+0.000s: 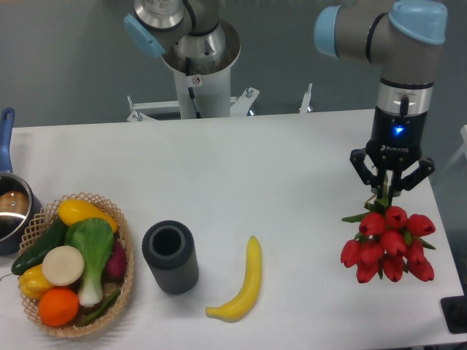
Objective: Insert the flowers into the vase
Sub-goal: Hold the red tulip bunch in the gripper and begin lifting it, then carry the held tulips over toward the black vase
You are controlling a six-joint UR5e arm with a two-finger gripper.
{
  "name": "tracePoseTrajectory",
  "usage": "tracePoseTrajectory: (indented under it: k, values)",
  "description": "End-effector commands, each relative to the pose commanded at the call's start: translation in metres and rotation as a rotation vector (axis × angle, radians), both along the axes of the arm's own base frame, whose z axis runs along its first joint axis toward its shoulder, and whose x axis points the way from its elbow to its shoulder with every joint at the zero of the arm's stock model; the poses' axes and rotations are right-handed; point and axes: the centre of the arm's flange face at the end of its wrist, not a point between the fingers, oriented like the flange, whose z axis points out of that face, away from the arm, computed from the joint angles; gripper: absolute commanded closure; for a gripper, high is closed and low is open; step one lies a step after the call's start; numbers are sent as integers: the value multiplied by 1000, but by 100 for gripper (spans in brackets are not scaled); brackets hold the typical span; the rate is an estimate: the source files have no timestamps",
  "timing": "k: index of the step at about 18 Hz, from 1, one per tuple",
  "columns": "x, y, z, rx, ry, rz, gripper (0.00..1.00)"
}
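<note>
The hand (385, 191) seems clamped on the flowers (389, 245) by their stems, mostly hidden; the vase (170, 257) stands well apart.

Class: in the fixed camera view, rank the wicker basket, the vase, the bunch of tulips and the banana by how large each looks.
1. Wicker basket, clearly largest.
2. Tulips.
3. Vase and banana: too alike to rank; the banana is longer but thinner.
</note>
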Motion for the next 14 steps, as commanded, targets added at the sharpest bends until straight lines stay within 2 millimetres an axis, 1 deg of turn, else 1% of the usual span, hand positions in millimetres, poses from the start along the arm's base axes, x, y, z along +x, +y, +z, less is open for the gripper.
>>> tracePoseTrajectory:
  k: [2, 4, 6, 8, 10, 12, 14]
  values:
    - [1, 1, -2, -1, -4, -2, 87]
    - [1, 1, 0, 5, -3, 4, 87]
    - [4, 8, 5, 53, -19, 5, 87]
    - [8, 20, 22, 149, -40, -20, 87]
    - [16, 31, 49, 242, -54, -32, 87]
    - [35, 48, 68, 315, -63, -83, 87]
    - [51, 66, 79, 385, -81, -139, 87]
